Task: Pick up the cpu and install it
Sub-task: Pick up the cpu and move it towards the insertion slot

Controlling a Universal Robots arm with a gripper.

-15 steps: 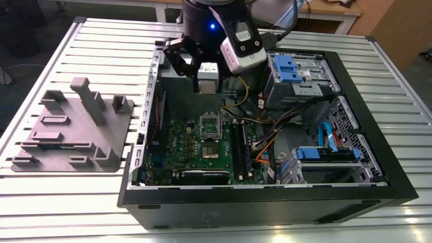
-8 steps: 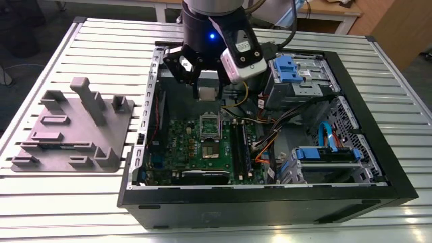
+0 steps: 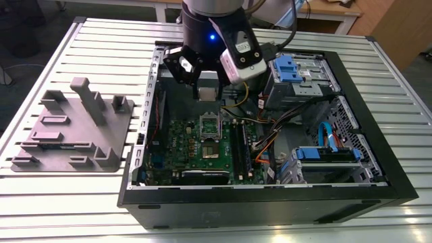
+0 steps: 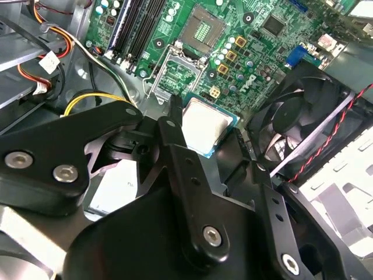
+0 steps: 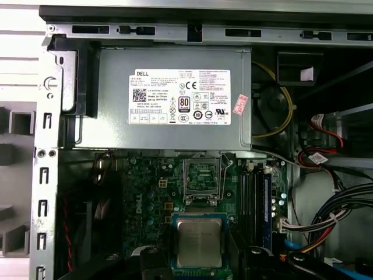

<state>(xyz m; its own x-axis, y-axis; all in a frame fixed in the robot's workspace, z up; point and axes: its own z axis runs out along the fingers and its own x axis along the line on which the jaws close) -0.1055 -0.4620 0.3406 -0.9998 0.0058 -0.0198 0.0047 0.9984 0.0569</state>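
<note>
A slatted metal surface (image 3: 60,207) spans the exterior view. On it, filling the middle and right of that frame, lies an open black computer case (image 3: 270,205) with its side panel off. The robot arm (image 3: 209,20) comes down from the top centre of the exterior view, over the far end of the case. At the exterior view's left, beside the case but apart from it, sits a grey plastic tray (image 3: 74,134) with upright posts and shallow pockets.

Inside the case, the first wrist view shows a grey power supply (image 5: 116,87) bearing a white label. Next to it is the green motherboard (image 3: 192,147). A black case fan (image 4: 297,122) stands at the board's edge in the second wrist view.

The claw (image 3: 207,94) hangs above the board's far end, near the power supply. Long black memory slots (image 3: 238,147) stand beside the silver socket frame (image 5: 203,178).

The cpu (image 5: 199,242) is pinched edge to edge between the claw's black fingers (image 4: 173,114), so the claw is narrowed onto it. The chip lies flat with its metal top facing the cameras in both wrist views. It is held in the air above the motherboard, near the socket frame and not seated.
</note>
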